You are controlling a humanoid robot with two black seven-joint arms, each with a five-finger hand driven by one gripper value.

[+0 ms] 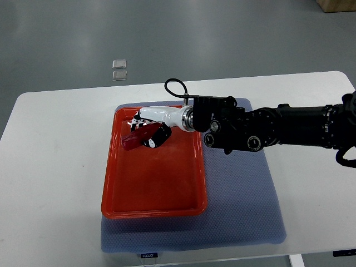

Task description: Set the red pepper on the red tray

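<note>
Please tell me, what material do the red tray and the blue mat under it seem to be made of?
Red tray: probably moulded plastic, smooth and slightly glossy, with a rounded rim that catches light.
Blue mat: likely soft rubber or foam, matte, with a fine grid-like texture.

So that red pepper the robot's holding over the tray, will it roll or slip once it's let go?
The red pepper looks elongated, so it would probably roll sideways rather than tip. Its skin seems smooth, so it may slide on the glossy red tray. The tray's raised rim should likely stop it. The right hand appears to be gripping it.
</note>
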